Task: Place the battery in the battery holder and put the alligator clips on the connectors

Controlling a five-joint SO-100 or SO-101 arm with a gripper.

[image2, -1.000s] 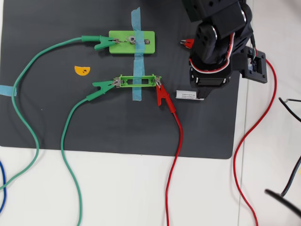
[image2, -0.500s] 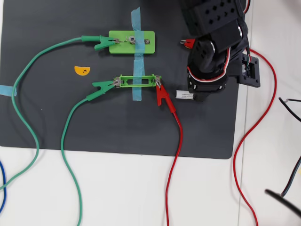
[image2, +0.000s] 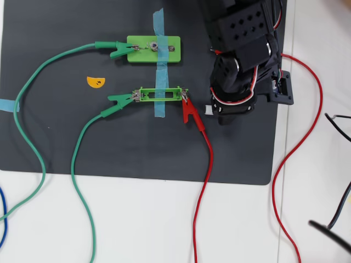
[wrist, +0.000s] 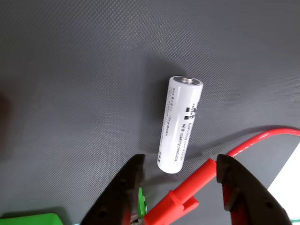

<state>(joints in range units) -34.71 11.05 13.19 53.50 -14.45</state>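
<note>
end effector (wrist: 180, 176) shifted left | smooth white cylindrical battery (wrist: 179, 124) | textured mat (wrist: 79, 84)

Jaws apart, nothing between them.

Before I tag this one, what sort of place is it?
Probably a hobby electronics bench: a dark mat on a white table, alligator clips on a green battery holder, and a loose battery.

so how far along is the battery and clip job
Done: green alligator clip on the solid light-green block, and a green clip and red clip on the empty green frame holder. In hand: open gripper poised over the white cylindrical battery. Left: grasp and insert it, and clip the loose red clip onto the block's free connector.
</note>
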